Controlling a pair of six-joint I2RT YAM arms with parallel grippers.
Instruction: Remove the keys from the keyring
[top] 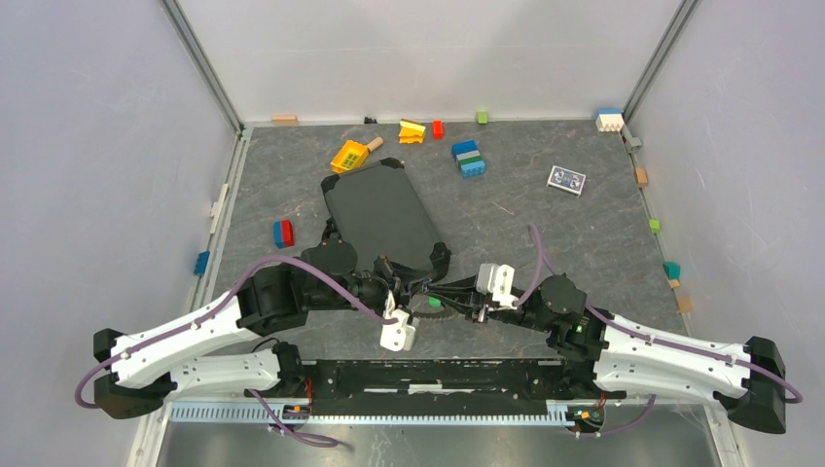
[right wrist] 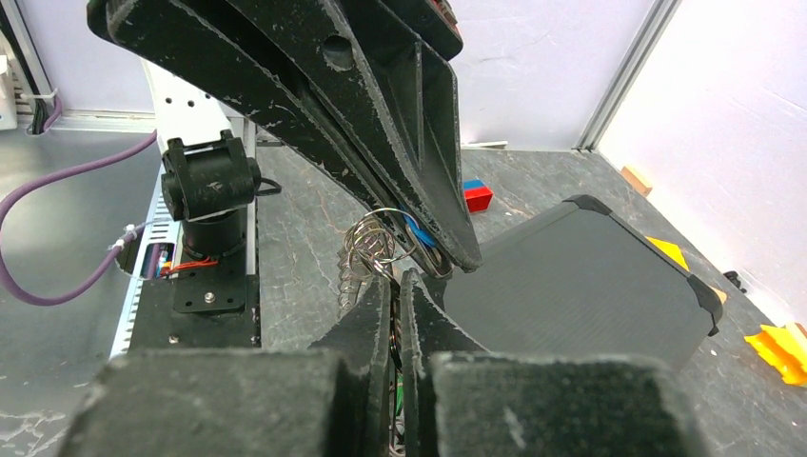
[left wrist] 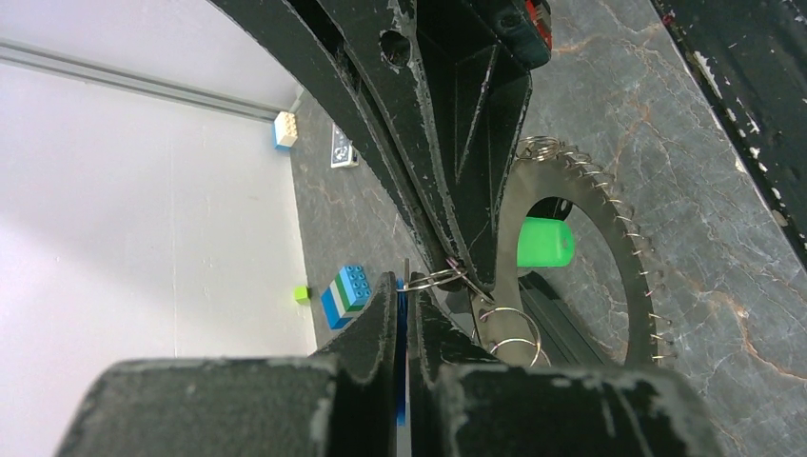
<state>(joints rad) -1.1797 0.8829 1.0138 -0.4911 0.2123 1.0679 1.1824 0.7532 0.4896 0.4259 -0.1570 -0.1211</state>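
Note:
The keyring (left wrist: pixel 609 238) is a large thin toothed metal ring with a green tag (left wrist: pixel 544 243), held off the table between both arms (top: pixel 440 311). My left gripper (left wrist: pixel 405 290) is shut on a blue-headed key (left wrist: pixel 401 314), whose blue edge shows between the pads. A small wire ring (left wrist: pixel 440 277) joins that key to the keyring. My right gripper (right wrist: pixel 393 286) comes in from the opposite side and is shut on the keyring's edge, next to a bunch of small rings (right wrist: pixel 369 243). In the top view the left gripper (top: pixel 428 290) and right gripper (top: pixel 455 309) meet tip to tip. Other keys are hidden.
A black flat case (top: pixel 381 214) lies just behind the grippers. A blue and green brick stack (top: pixel 469 159), yellow toys (top: pixel 350 156), a red and blue brick (top: pixel 283 233) and a small card (top: pixel 566 179) lie further back. The arms' mounting rail (top: pixel 428 379) runs along the near edge.

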